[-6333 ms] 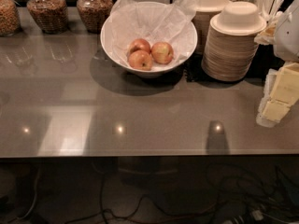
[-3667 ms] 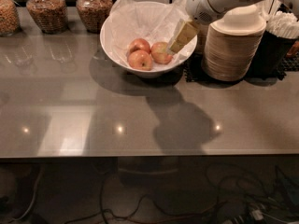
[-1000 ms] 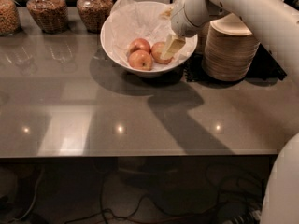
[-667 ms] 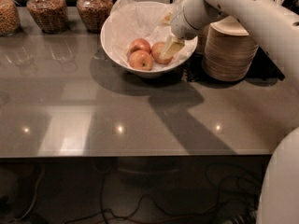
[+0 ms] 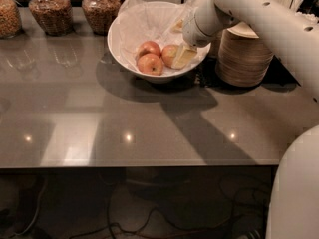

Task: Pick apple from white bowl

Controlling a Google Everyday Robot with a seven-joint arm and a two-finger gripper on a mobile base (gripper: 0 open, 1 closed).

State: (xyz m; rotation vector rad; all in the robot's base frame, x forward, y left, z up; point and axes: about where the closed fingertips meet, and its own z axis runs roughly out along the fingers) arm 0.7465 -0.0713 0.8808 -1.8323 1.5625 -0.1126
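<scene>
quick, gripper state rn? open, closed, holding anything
gripper: down in the white bowl, against the rightmost apple; part open; holding cannot be told

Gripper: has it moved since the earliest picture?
Yes. The gripper went from right of the stacked bowls leftward into the white bowl, at the rightmost apple.

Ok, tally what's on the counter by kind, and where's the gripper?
Apples: 3
White bowl: 1
Glass jars: 3
Stacks of beige bowls: 2
Total: 9
Gripper: inside the white bowl, at the right-hand apple.
</scene>
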